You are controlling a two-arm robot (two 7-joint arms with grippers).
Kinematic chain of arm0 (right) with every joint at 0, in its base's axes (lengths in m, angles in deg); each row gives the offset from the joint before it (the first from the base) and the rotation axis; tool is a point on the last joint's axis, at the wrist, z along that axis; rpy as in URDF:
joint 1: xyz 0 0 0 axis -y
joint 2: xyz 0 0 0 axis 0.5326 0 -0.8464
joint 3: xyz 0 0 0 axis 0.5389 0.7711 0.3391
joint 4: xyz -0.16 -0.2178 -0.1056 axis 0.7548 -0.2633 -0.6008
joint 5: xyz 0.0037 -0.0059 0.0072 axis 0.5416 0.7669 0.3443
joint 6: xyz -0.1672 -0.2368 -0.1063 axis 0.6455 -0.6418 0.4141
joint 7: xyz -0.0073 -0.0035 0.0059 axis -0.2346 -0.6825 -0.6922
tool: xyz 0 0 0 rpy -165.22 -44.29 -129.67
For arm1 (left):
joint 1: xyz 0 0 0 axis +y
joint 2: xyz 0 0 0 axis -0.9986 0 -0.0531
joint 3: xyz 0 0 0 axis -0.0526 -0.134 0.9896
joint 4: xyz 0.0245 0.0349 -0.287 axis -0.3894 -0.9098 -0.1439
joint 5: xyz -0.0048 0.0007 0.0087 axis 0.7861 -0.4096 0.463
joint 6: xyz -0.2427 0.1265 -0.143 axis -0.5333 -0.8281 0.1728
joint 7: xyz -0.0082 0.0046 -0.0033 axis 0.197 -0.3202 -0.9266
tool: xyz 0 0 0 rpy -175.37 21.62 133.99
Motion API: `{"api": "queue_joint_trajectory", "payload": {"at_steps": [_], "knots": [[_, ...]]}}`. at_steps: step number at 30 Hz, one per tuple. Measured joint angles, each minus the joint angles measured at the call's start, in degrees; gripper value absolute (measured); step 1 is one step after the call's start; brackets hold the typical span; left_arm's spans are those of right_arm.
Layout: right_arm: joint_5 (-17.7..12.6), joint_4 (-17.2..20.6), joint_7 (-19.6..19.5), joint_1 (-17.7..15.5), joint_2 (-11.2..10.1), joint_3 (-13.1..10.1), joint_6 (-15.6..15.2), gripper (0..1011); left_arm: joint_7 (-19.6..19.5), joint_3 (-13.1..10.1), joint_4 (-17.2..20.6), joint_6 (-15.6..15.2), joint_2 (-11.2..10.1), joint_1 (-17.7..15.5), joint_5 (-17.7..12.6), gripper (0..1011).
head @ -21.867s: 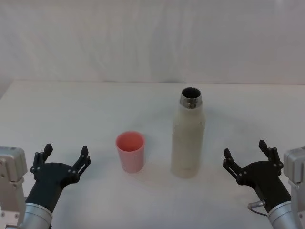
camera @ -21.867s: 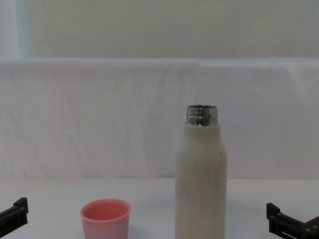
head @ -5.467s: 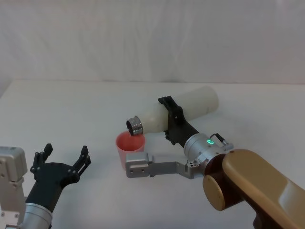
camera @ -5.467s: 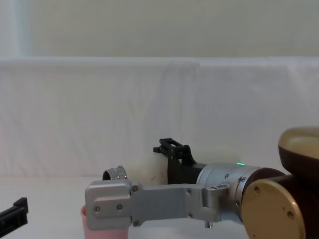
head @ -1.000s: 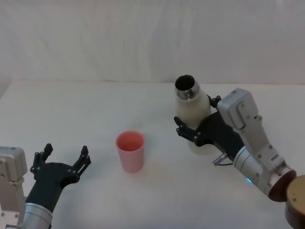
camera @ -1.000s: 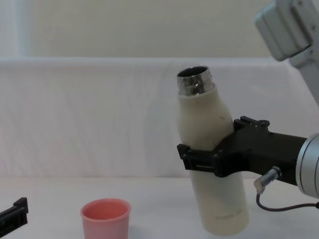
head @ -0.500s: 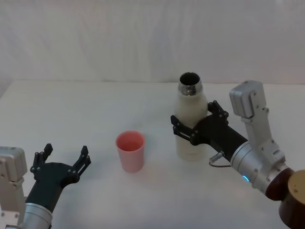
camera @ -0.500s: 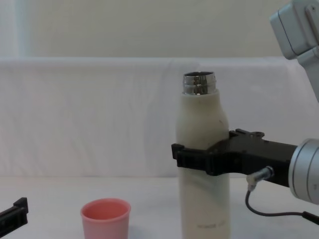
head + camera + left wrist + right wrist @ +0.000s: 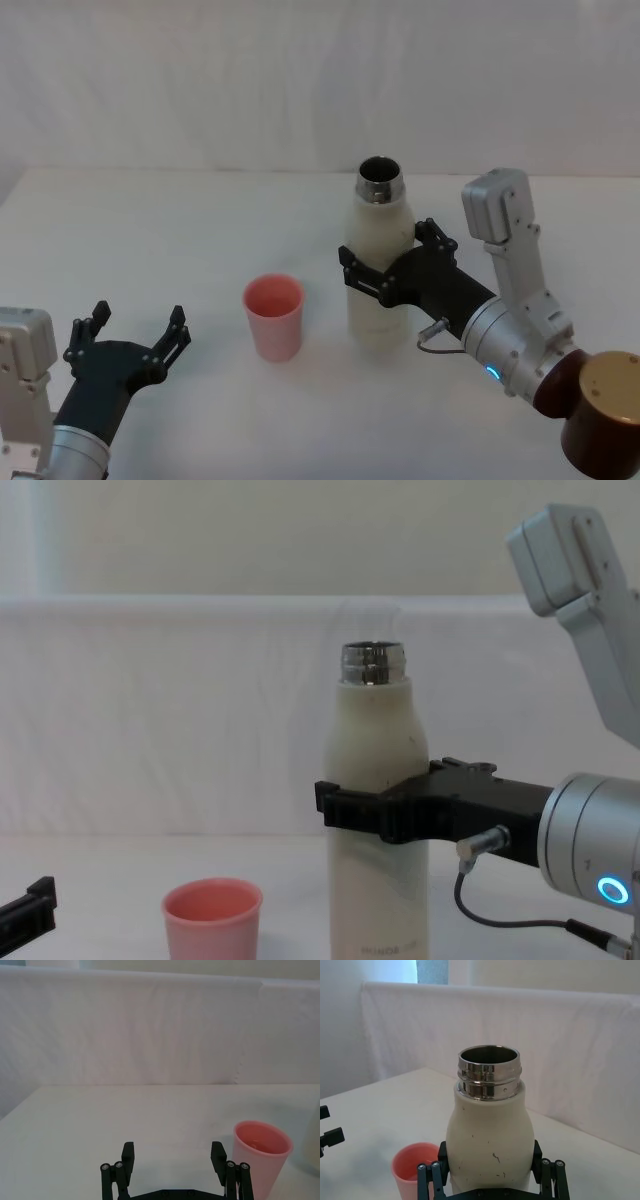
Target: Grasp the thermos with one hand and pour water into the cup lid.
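right claw (image 9: 385,270) hugs the thermos (image 9: 378,262) round its middle; it is held off the table just beside the cup lid (image 9: 273,316). left claw (image 9: 133,336) waits wide open, holding nothing. thermos looks hard, smooth, maybe slippery and heavy; the middle is a good spot.

Head high, chest low, wrists close

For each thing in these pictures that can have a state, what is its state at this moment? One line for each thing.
thermos: upright, uncapped, steel neck open at the top, held around its middle.
cup lid: upright on the table, mouth up, apart from the thermos, on the robot's left of it.
right gripper: jaws shut on the thermos body.
left gripper: jaws open, holding nothing, low at the near left of the table.
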State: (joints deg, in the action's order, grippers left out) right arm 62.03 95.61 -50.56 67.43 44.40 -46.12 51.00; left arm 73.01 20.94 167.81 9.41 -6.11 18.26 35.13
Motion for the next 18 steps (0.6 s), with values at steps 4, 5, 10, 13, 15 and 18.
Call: {"api": "queue_joint_trajectory", "payload": {"at_steps": [4, 5, 10, 13, 15, 18], "knots": [[-0.6, -0.82, -0.68, 0.43, -0.06, 0.53, 0.1, 960, 0.0, 0.0, 0.0, 0.0, 0.0, 0.0, 0.0, 1001], [-0.72, -0.94, -0.81, 0.48, -0.08, 0.58, 0.13, 960, 0.0, 0.0, 0.0, 0.0, 0.0, 0.0, 0.0, 1001], [-1.65, -1.78, -1.79, 0.7, -0.39, 1.29, 0.54, 960, 0.0, 0.0, 0.0, 0.0, 0.0, 0.0, 0.0, 1001], [-2.23, -2.01, -2.12, 0.71, -0.53, 1.46, 0.69, 960, 0.0, 0.0, 0.0, 0.0, 0.0, 0.0, 0.0, 1001], [-2.69, -2.14, -2.31, 0.71, -0.7, 1.6, 0.8, 960, 0.0, 0.0, 0.0, 0.0, 0.0, 0.0, 0.0, 1001], [-3.26, -2.32, -2.65, 0.71, -0.89, 1.79, 0.93, 960, 0.0, 0.0, 0.0, 0.0, 0.0, 0.0, 0.0, 1001]]}}
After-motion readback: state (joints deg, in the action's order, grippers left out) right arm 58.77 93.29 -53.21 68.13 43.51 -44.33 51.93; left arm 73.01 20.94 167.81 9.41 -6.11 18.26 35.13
